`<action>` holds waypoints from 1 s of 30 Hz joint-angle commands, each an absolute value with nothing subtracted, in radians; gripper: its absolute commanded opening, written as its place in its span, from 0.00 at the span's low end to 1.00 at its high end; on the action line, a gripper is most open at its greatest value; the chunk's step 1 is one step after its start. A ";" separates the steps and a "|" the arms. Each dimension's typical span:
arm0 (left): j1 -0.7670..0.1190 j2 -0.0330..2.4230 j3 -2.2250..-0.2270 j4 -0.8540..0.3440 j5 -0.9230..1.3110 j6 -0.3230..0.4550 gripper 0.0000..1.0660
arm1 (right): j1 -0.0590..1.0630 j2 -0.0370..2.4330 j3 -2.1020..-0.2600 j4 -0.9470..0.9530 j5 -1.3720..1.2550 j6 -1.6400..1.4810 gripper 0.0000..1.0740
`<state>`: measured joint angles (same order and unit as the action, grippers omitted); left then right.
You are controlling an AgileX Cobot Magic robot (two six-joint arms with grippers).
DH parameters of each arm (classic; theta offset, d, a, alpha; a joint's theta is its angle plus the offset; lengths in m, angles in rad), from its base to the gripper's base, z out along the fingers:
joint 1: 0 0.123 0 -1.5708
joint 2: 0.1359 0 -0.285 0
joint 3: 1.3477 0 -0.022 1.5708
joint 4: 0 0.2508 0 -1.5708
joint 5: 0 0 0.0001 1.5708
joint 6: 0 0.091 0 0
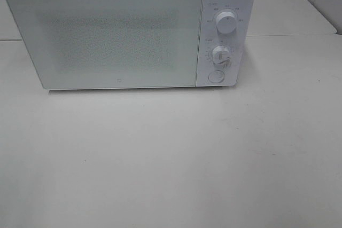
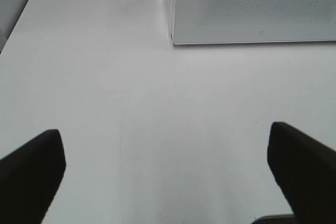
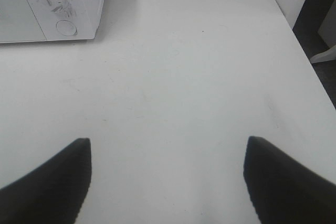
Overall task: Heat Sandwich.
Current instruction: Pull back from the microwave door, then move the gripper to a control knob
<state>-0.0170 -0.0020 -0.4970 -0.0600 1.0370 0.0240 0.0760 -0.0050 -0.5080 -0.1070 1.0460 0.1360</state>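
— Can you make out the sandwich from over there?

— No. It shows in none of the views, so I can't tell where it sits, which way it points, or how its long side runs. The microwave (image 1: 117, 30) stands at the back of the white table (image 1: 171, 158) with its door (image 1: 107, 36) closed. The door panel is pale and speckled, and nothing shows through it.

— What about the controls?

— On the right of the front there's an upper knob (image 1: 226, 23), a lower knob (image 1: 220, 55) and a round button (image 1: 215, 76) beneath them. The print around the knobs is too small to read. The oven's top is cut off by the frame edge.

— And the arms?

— They're out of the high view. Only the wrist cameras show them, as dark finger ends cut off by the frame. The left gripper (image 2: 164, 132) has its fingers (image 2: 31, 171) spread wide with bare tabletop between them, and it grips nothing. The microwave's front corner lies ahead, well apart from it. The right gripper (image 3: 168, 141) also has its fingers (image 3: 286, 182) set wide and holds nothing. The control end of the oven is ahead of it, off to one side and well apart.
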 commanded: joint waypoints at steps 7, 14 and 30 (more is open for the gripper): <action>-0.013 -0.032 -0.493 -0.056 1.029 0.025 0.95 | 0.069 -0.030 -0.509 -0.110 1.038 0.135 0.71; -0.013 -0.032 -0.493 -0.056 1.029 0.025 0.95 | 0.069 -0.030 -0.509 -0.110 1.038 0.135 0.71; -0.013 -0.031 -0.493 -0.056 1.029 0.025 0.95 | 0.069 -0.030 -0.509 -0.109 1.038 0.135 0.71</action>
<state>-0.0170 -0.0030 -0.4970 -0.0590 1.0370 0.0240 0.0760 -0.0050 -0.5080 -0.1070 1.0460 0.1360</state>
